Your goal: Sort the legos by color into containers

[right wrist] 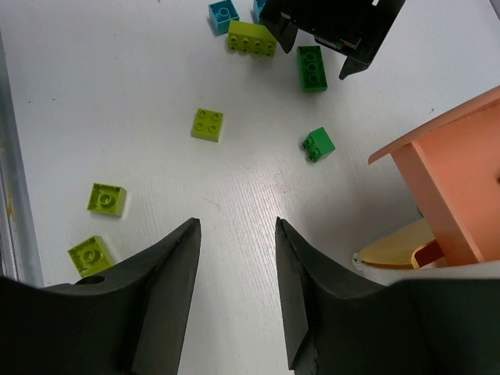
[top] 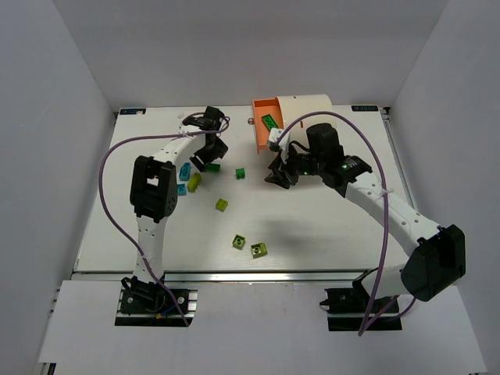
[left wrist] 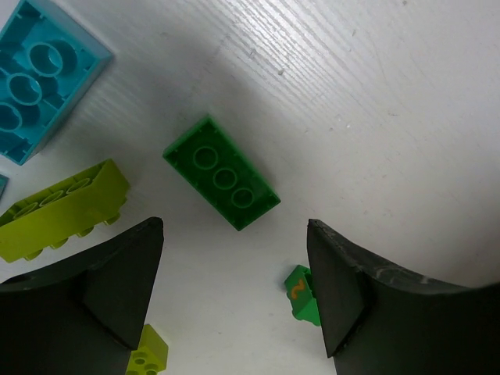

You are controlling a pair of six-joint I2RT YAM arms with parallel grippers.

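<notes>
My left gripper (top: 209, 158) is open and empty, hovering just short of a long dark green lego (left wrist: 222, 173). A big teal lego (left wrist: 39, 74) and a long lime lego (left wrist: 58, 209) lie to its left, and a small dark green lego (left wrist: 301, 294) sits by its right finger. My right gripper (top: 276, 178) is open and empty over bare table (right wrist: 234, 226), near the cream-white container (top: 312, 104) with its orange interior (top: 266, 125). A dark green lego (top: 269, 121) lies inside it. Lime legos (top: 223, 205) (top: 238, 241) (top: 258, 250) are scattered across the middle of the table.
The container's orange wall (right wrist: 461, 187) stands close on the right gripper's right side. The left gripper (right wrist: 336, 27) shows at the top of the right wrist view. White walls enclose the table, and its front edge (top: 234, 273) is near the two frontmost lime bricks.
</notes>
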